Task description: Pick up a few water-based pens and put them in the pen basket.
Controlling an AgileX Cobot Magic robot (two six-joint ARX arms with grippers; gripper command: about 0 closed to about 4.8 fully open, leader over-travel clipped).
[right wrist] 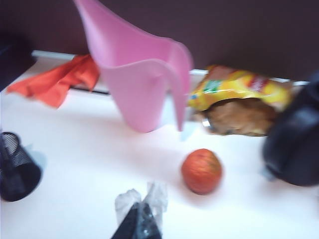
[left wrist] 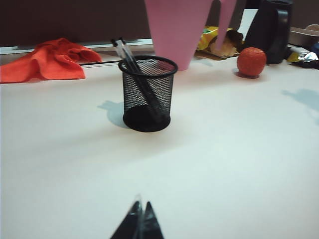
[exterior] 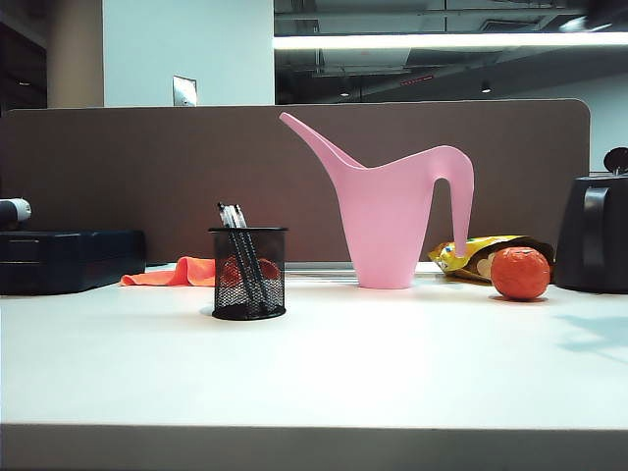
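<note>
Three camera views cover one white table (exterior: 392,363), yet only the right gripper appears in the exterior view. That view shows the pen basket (exterior: 248,273) standing upright left of the pink watering can (exterior: 392,211), with the water-based pens (exterior: 240,245) leaning inside it, their tops above the rim. An orange cloth (exterior: 177,272) lies behind the basket, and an orange ball (exterior: 520,273) sits right of the can beside a yellow snack bag (exterior: 471,255). The wrist views show the grippers. The left gripper (left wrist: 139,224) hovers low over bare table, well short of the basket, its fingertips pressed together on nothing. The right gripper (right wrist: 139,221) is blurred, clenched with nothing between its tips, high above the table, with the basket at the frame's edge.
</note>
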